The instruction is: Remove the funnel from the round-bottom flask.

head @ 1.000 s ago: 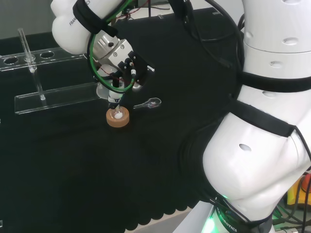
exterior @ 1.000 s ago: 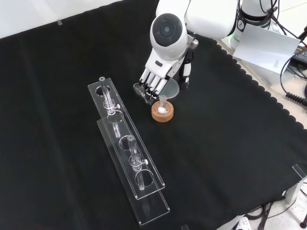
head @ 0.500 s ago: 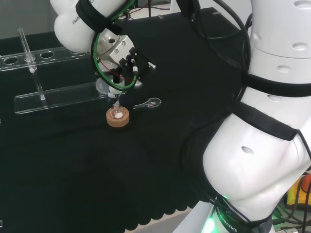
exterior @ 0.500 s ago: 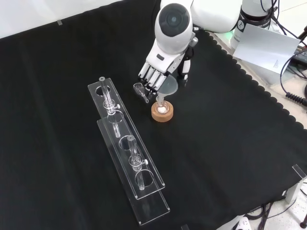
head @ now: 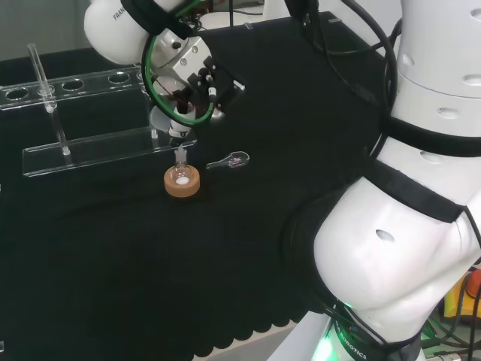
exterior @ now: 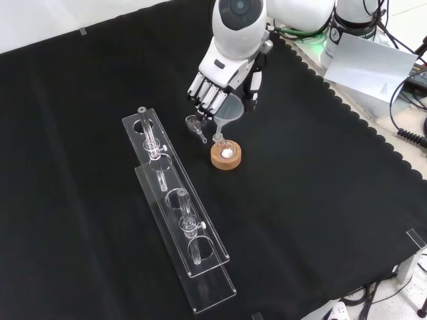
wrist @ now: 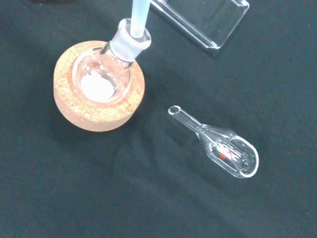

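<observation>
The funnel is pinched in the hand's fingers, its stem tip at the mouth of the round-bottom flask. The flask sits in a cork ring on the bench. The lifting step looks nearly done. Next, go higher, then move aside past the little glass scoop.
</observation>
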